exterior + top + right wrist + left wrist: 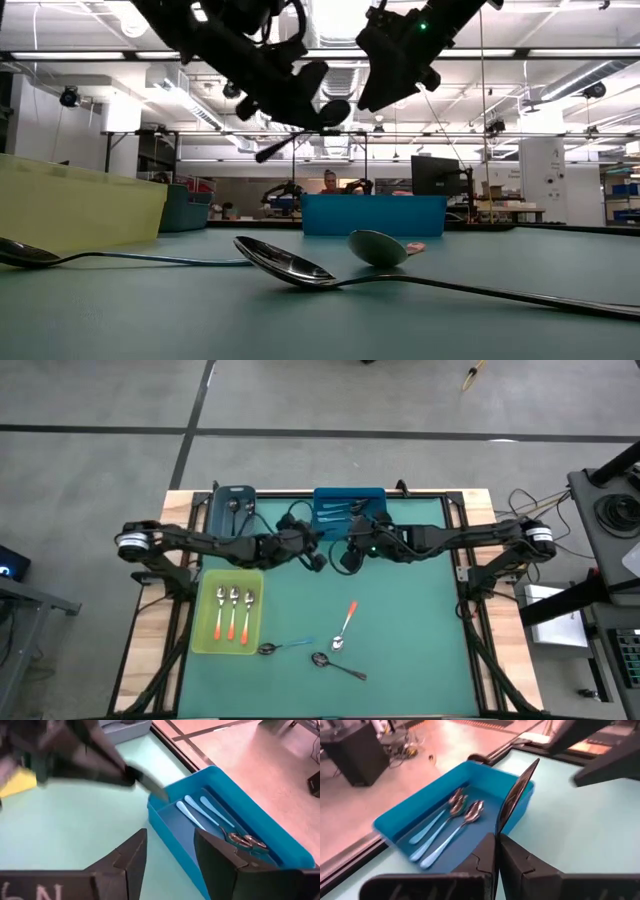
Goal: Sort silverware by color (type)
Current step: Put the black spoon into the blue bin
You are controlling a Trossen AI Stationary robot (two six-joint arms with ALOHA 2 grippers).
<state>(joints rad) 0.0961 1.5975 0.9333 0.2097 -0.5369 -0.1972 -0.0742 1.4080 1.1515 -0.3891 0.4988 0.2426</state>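
Above tabletop (420, 610), high view: both arms meet beside blue tray (350, 508); loose spoons (343, 630) near front. Low view: left claw (325, 112) pinching dark spoon (285, 145) aloft, likely for dark tray (233, 508). Right wrist view: right claw (170, 852) spread, empty

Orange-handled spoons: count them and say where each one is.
4. Three lie side by side in the yellow-green tray. The fourth lies loose on the green mat. None seems hidden.
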